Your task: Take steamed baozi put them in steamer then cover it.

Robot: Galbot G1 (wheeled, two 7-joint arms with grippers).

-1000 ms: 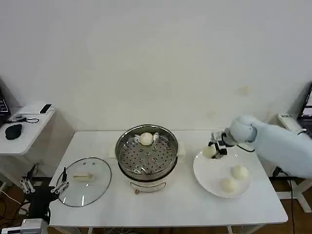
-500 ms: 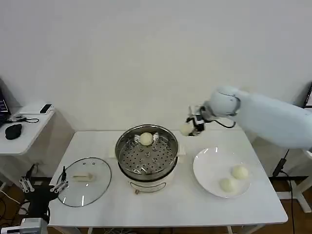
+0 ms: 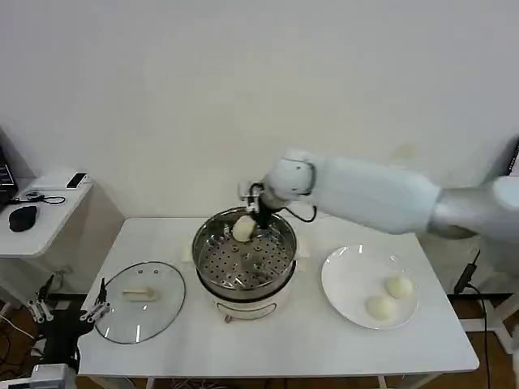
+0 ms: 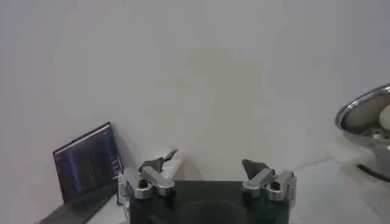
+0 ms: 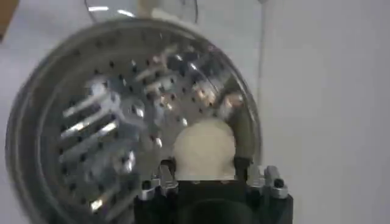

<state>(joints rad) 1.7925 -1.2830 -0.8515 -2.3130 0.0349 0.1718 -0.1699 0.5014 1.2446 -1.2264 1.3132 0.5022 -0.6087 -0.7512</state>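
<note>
While the left end effector (image 4: pixel 207 182) idles apart, right end effector (image 5: pixel 206 176) clamps a baozi (image 5: pixel 204 149) above the steamer (image 3: pixel 280 279)

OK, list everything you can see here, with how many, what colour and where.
steamed baozi: three visible, cream-white; two on the plate, one held over the steamer's far side
steamer: one, shiny steel on a white base; table centre
cover: one, clear glass with a cream handle; flat on the table, left of the steamer
plate: one, white; right of the steamer
table: one, white
side table: one, white; far left, with a black mouse
laptop: one, dark; beside the left arm
right pincer: closed on a baozi above the steamer
left pincer: open, parked high, left of the table
</note>
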